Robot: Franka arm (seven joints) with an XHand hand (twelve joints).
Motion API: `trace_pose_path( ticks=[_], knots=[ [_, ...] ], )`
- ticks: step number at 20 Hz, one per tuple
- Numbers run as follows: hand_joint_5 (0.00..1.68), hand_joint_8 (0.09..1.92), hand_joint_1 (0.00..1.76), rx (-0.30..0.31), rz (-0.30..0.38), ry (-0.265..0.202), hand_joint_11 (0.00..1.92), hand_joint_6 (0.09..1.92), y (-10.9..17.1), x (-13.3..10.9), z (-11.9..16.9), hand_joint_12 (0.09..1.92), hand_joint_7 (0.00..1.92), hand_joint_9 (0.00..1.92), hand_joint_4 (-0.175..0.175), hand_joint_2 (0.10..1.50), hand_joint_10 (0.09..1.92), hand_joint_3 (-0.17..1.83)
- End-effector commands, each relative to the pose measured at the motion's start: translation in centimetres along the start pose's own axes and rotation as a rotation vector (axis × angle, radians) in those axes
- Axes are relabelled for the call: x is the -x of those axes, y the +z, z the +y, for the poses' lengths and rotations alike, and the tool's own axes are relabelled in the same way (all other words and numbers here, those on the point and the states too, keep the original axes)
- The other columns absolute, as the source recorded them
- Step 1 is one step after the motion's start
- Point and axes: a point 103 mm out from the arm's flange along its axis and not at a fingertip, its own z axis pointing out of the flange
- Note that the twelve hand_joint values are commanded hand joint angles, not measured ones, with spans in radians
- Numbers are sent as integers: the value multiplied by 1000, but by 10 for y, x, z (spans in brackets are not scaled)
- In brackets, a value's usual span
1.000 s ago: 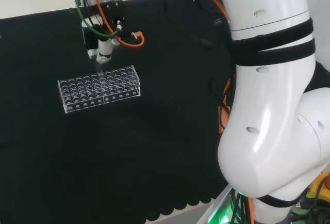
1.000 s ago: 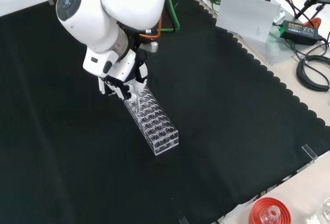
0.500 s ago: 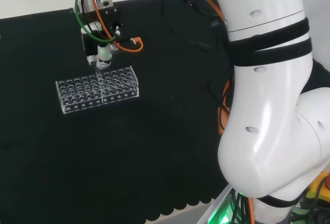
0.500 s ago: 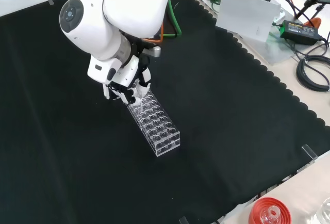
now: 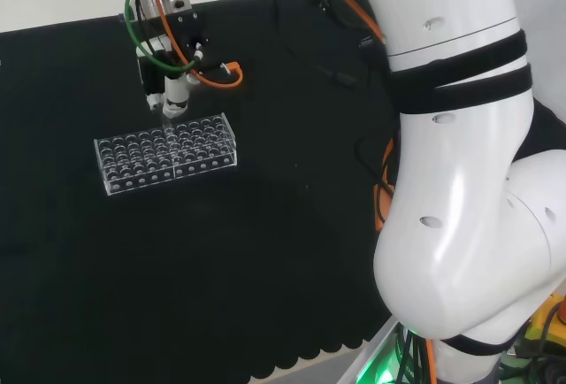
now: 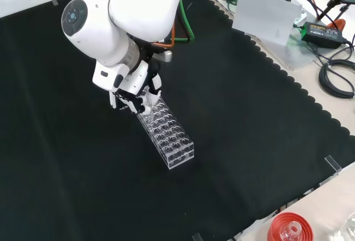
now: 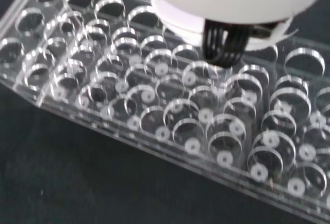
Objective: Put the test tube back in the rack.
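— Head view first?
— I see the hand (image 5: 174, 99) at the clear rack's (image 5: 166, 152) twelve o'clock edge, fingers curled round the test tube (image 5: 167, 116), its tip over a far-row hole.
— Front view?
— Hand (image 6: 135, 98) at the rack's (image 6: 167, 131) eleven o'clock end.
— Wrist?
— Rack (image 7: 170, 111) holes close below me.

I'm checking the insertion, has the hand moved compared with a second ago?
Yes. In the head view the hand has shifted down and slightly left, now at the far edge of the rack.
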Motion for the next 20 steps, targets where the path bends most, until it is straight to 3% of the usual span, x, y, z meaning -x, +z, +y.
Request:
trace_pose_path(
  ticks=[1, 4, 10, 20],
  knots=[
    [609, 803, 1212, -109, 49, -19, 263, 805, 7, 6, -1, 1495, 930, 1020, -70, 492, 807, 714],
    [395, 920, 1158, -104, 54, -24, 158, 778, 6, 8, -3, 1545, 666, 805, -30, 463, 919, 715],
    [335, 952, 1141, -88, 50, -27, 105, 688, -3, 7, -4, 1563, 530, 669, -9, 465, 957, 686],
    [297, 961, 1121, 71, 44, -36, 45, 608, -65, 24, -45, 1575, 411, 543, 5, 473, 986, 674]
  ],
)
